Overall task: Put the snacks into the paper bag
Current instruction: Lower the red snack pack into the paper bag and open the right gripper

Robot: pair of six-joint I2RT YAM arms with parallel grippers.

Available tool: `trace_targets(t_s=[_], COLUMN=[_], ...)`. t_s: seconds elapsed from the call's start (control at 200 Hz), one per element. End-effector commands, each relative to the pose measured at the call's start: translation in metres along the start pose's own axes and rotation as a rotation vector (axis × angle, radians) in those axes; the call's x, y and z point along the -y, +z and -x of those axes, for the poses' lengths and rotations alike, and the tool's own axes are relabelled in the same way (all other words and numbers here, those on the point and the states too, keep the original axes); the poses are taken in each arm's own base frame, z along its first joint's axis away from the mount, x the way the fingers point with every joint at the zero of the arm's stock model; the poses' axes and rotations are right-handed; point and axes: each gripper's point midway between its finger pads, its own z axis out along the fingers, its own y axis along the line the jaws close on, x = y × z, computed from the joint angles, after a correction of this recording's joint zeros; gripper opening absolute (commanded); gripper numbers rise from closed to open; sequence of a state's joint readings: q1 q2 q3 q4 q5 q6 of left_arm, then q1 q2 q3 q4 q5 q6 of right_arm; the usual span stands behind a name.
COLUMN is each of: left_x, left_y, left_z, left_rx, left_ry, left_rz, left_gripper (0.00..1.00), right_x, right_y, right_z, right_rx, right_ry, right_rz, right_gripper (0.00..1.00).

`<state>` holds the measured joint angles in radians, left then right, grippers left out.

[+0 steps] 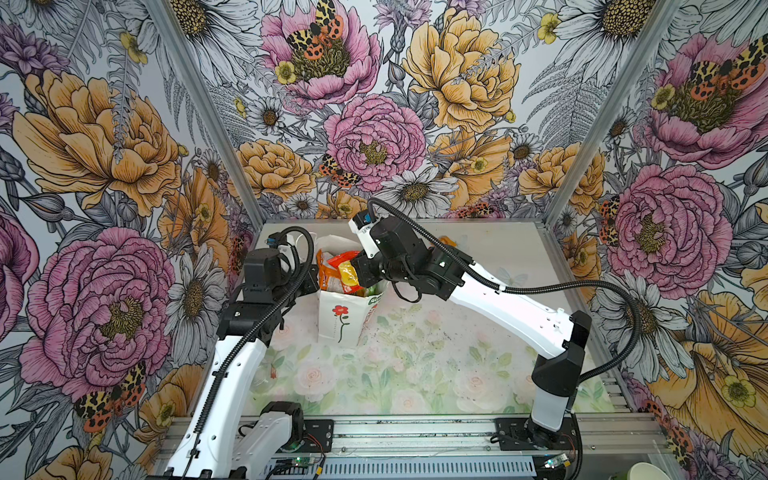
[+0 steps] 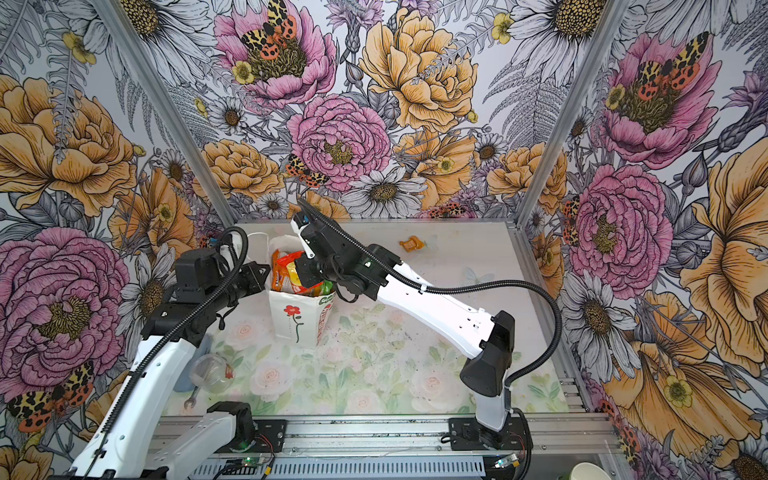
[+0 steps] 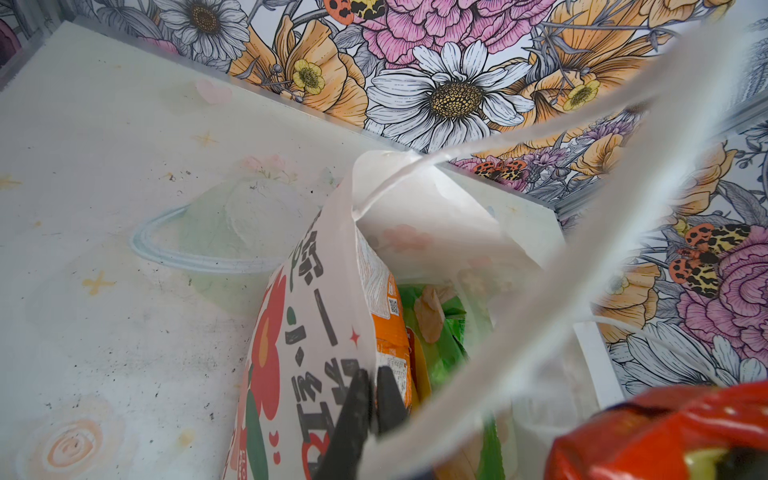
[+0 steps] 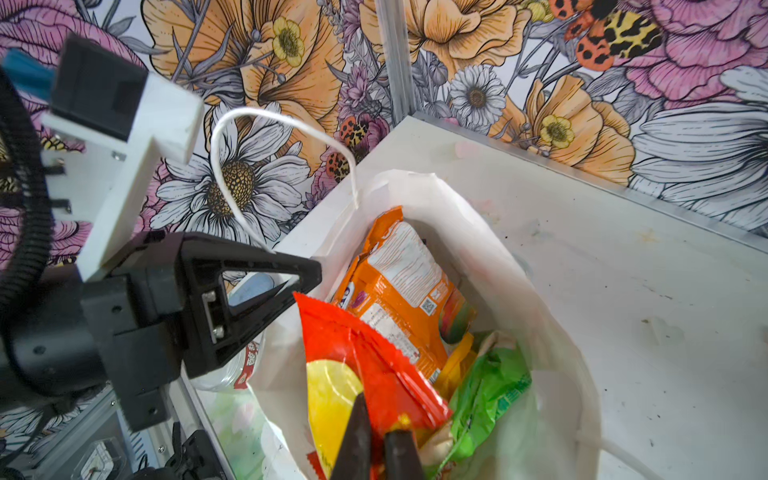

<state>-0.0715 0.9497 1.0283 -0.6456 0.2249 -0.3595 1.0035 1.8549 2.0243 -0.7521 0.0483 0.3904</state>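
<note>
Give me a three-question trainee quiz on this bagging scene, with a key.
1. True or false: the right gripper holds a red-yellow packet at the paper bag's mouth.
2. The left gripper pinches: A) the bag's wall, B) a green packet, C) a clear cup.
3. Fill in: one small packet, coloured ___, lies on the table outside the bag.
Key: 1 true; 2 A; 3 orange.

Upright white paper bag (image 1: 337,320) is stuffed: orange packet (image 4: 399,282) and green packet (image 4: 486,390) sit just beyond the right end effector (image 4: 376,419) (it's pinching the red-yellow packet (image 4: 345,353)).
</note>
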Motion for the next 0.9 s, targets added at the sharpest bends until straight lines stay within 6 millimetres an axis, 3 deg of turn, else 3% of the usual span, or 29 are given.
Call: trace_targets(t_s=[0.0, 0.37, 0.896], left_x=[0.010, 0.010, 0.010], left_y=[-0.004, -0.004, -0.004], left_z=[0.013, 0.013, 0.013], left_rx=[0.047, 0.048, 0.047], left_ry=[0.012, 0.011, 0.010], left_rz=[-0.047, -0.050, -0.053], left_gripper=[0.09, 0.09, 0.09], right_x=[-0.007, -0.028, -0.029], right_y=[0.015, 0.041, 0.054], right_z=[-0.017, -0.054, -0.078], right_rx=[-0.049, -0.170, -0.270], right_ry=[-0.022, -0.050, -0.088], right_rz=[0.021, 0.148, 0.316], right_gripper=[0.03, 0.03, 0.04])
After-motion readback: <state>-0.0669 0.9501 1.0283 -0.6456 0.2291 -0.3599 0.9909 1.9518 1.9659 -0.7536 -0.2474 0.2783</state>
